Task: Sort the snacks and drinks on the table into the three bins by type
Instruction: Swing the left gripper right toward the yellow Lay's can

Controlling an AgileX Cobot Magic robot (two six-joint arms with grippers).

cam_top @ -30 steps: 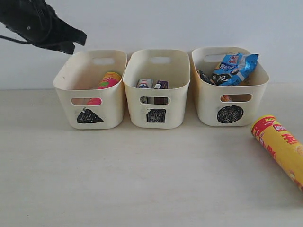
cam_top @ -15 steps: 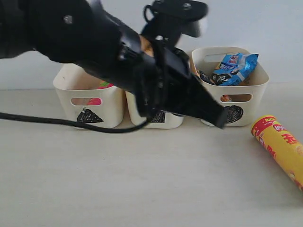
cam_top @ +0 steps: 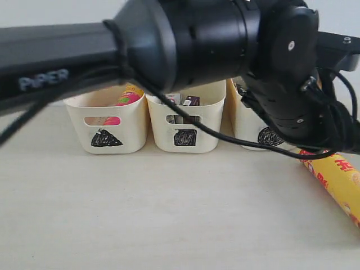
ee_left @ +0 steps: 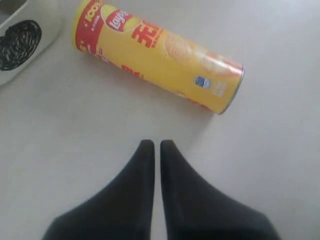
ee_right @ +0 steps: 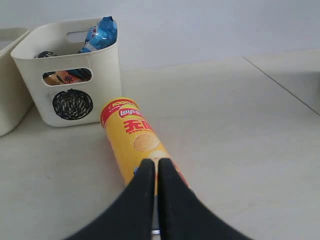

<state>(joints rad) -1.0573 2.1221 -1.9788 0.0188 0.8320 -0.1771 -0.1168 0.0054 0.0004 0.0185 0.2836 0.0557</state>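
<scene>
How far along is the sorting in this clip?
Done: pink Lay's tube in the triangle bin, drink cartons in the square bin, crinkly bags in the circle bin. In hand: nothing; left claw and right claw are shut and empty, pointing at the yellow Lay's tube. Left: that tube lies on the table beside the circle bin, unsorted.

Lay's tube (ee_left: 160,60): yellow-orange w/ red band & lettering. Triangle bin (cam_top: 134,125), square bin (cam_top: 209,132), circle bin (ee_right: 107,90): cream, shapes scribbled in black. Pink tube (cam_top: 128,97); bag (ee_right: 101,32) blue-white. Fingers (ee_left: 135,200) black. Desk (cam_top: 169,214) pale beige.
</scene>
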